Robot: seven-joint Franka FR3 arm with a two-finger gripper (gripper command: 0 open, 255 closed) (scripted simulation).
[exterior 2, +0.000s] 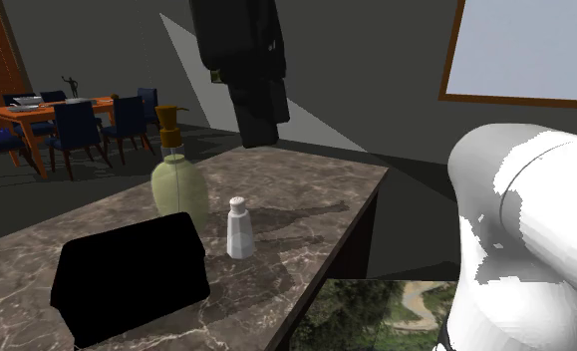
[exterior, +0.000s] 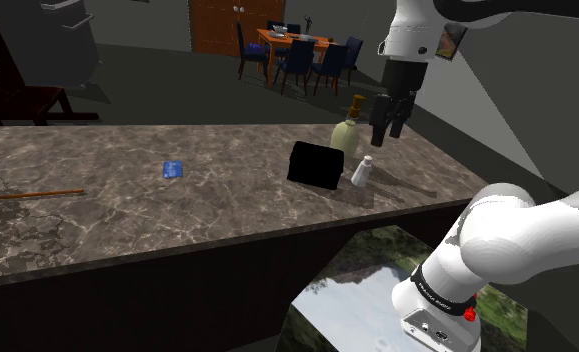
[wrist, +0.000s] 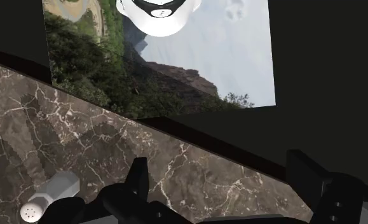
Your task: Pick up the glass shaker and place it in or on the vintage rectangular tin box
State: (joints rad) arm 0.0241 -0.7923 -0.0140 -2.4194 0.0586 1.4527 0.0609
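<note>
The shaker (exterior: pixel 362 172) is a small white bottle with a perforated cap, upright on the dark marble counter (exterior: pixel 177 215). Just to its left in the shoulder view sits the rectangular box (exterior: pixel 315 165), drawn plain black. My gripper (exterior: pixel 388 132) hangs above the counter, higher than the shaker and slightly to its right, fingers apart and nothing between them. In the second exterior view the gripper (exterior 2: pixel 263 138) hovers above and behind the shaker (exterior 2: pixel 239 229), with the box (exterior 2: pixel 132 277) to the left. In the wrist view the shaker (wrist: pixel 49 194) stands outside the open fingers (wrist: pixel 138 181).
A pale green soap pump bottle (exterior: pixel 345 133) stands just behind the box and shaker. A small blue item (exterior: pixel 173 169) and a thin brown stick (exterior: pixel 37 194) lie farther left on the counter. The counter's edge runs close beside the shaker. A dining table with blue chairs (exterior: pixel 295 48) is far behind.
</note>
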